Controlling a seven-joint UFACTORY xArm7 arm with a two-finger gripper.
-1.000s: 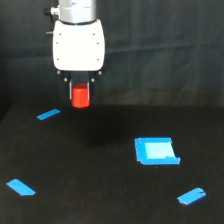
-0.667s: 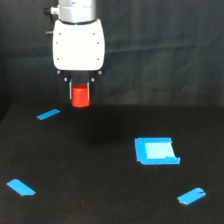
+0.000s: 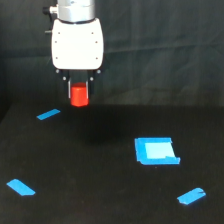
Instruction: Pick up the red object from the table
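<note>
A dark curtain hangs behind a wide matte black worktop [image 3: 100, 165], which carries a few scattered blue markers: a tape strip [image 3: 48, 114] toward the exterior view's left, another strip [image 3: 21, 187] near the lower left corner, a third [image 3: 191, 196] at the lower right, and a blue square patch [image 3: 156, 150] with a paler middle toward the right.

The red block [image 3: 79, 95] is not lying on the worktop. It sits between the two short dark fingers of the tool [image 3: 79, 92], below the white housing, and appears clear of the surface, with a faint shadow on the black below it. It looks small, stubby and rigid, probably light plastic or similar, so weight should be no trouble; its smooth faceted sides could slip or twist if pinched on an edge rather than on two opposite flats. The best hold is across its upper half on parallel faces, which seems to be roughly where the fingers sit.

The tool is closed down to the width of the block and grips it from both sides; only the lower part of the block shows beneath the fingers. Judging from this, the pick looks essentially done, with the remaining risk being the block sliding out if the squeeze is weak.
</note>
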